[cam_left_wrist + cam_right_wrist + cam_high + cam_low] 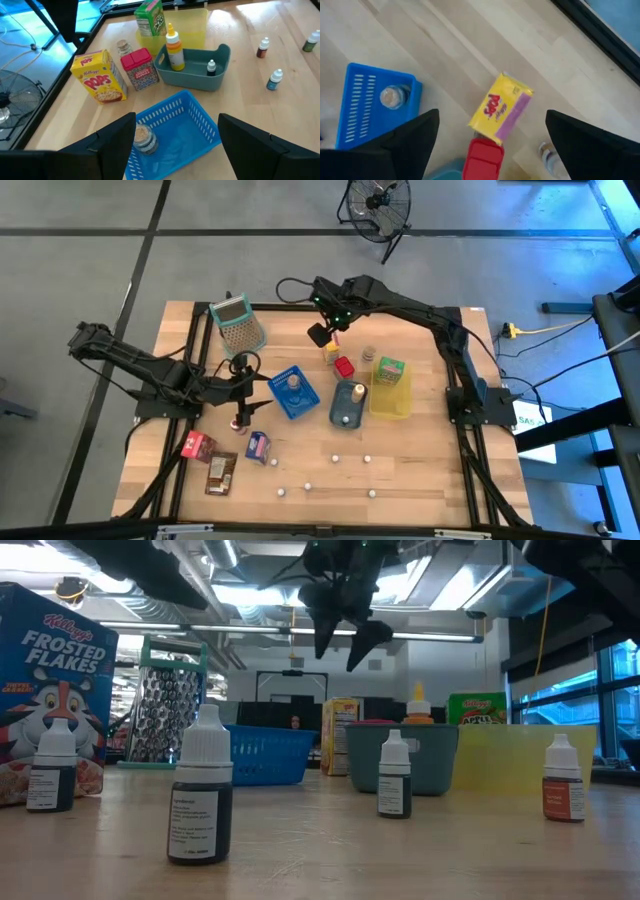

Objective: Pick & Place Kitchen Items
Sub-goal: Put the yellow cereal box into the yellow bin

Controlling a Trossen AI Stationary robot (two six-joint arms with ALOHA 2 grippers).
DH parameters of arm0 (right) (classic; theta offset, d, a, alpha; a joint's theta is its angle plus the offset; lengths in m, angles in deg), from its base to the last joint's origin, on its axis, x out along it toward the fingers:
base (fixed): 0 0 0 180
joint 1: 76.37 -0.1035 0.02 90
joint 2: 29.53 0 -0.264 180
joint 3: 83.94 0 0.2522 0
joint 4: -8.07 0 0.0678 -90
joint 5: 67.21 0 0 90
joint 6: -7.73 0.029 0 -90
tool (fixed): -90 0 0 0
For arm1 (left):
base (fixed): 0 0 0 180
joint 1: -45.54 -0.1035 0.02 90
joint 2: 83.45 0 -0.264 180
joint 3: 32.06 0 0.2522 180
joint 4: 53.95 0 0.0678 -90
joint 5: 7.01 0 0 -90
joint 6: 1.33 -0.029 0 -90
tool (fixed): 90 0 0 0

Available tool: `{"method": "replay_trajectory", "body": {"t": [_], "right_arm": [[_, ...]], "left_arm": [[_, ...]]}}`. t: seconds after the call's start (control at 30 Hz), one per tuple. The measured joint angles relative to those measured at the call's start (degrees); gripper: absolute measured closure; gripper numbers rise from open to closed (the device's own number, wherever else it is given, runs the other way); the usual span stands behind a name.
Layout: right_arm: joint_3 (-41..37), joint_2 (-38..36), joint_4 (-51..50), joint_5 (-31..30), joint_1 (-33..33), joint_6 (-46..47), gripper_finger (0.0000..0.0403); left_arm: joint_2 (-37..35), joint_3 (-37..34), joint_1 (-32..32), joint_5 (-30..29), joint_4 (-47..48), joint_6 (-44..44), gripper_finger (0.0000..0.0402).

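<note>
Two grippers stand spread and empty. Left gripper [240,392] hovers by the blue basket [300,402], which holds a small jar [142,138]. Right gripper [331,330] hangs above the yellow Pops box [501,108], standing on the tabletop [420,460] just beside the red tin [139,69]. Descending off-centre, a finger could strike the box's top edge, toppling it onto the tin.

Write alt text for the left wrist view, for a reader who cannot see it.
The open left gripper hovers over a blue basket holding a small jar. Beyond stand a yellow Pops cereal box, a red tin, a teal tray with bottles and a yellow tray.
</note>
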Motion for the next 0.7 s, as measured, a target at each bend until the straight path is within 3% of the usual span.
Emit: {"method": "replay_trajectory", "body": {"t": [0.47,0.7], "right_arm": [[0.0,0.11,2.43,4.51,-4.46,-6.54,0.0036],[0.0,0.11,0.36,-7.39,-4.97,-2.89,0.0036]], "left_arm": [[0.0,0.0,-0.02,-0.42,1.11,0.95,0.0123],[0.0,0.0,-0.02,-0.32,1.1,0.99,0.0123]]}}
